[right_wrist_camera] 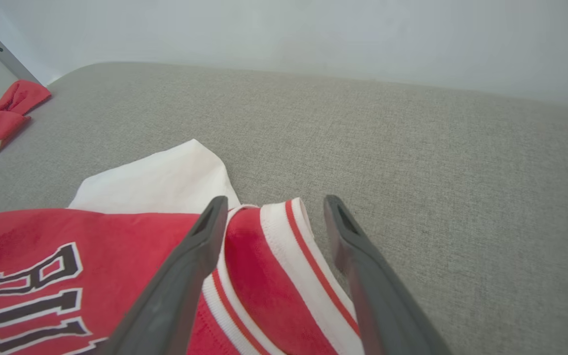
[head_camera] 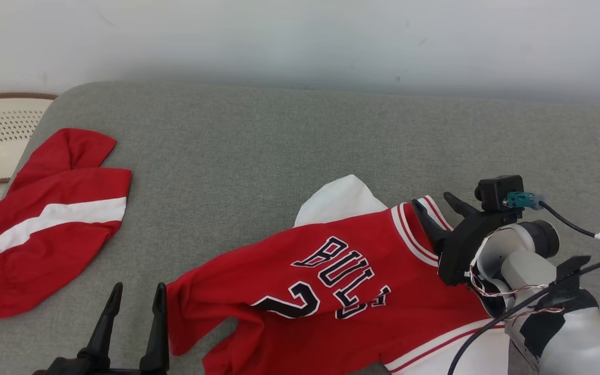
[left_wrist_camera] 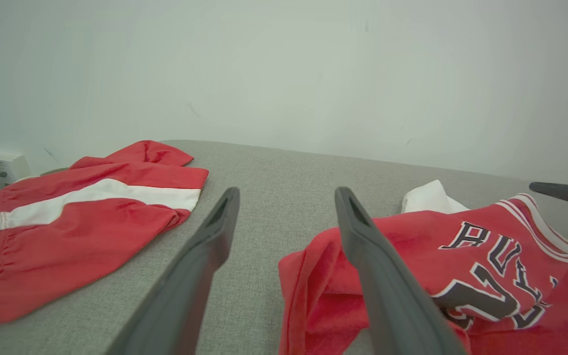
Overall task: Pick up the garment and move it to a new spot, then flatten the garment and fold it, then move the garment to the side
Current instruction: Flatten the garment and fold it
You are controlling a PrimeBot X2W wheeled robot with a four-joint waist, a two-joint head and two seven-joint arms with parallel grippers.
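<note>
Flattening step, I'd judge. Grey woven-cover desk (head_camera: 279, 135) carries the garment (head_camera: 331, 291) near its front, centre-right: limp cloth, left hem bunched, white sleeve poking out behind. Red shorts (head_camera: 55, 224) lie well apart, left. Right tool (head_camera: 431, 199) is wide and empty, straddling the striped trim. Left tool (head_camera: 139, 285) is wide and empty, just beside the bunched hem. Next: pinch the trim with the right tool alone, pull right.

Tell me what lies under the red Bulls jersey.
The red jersey lies on the grey fabric surface; its white sleeve pokes out from beneath the top edge. Whatever else its crumpled folds cover cannot be seen.
</note>
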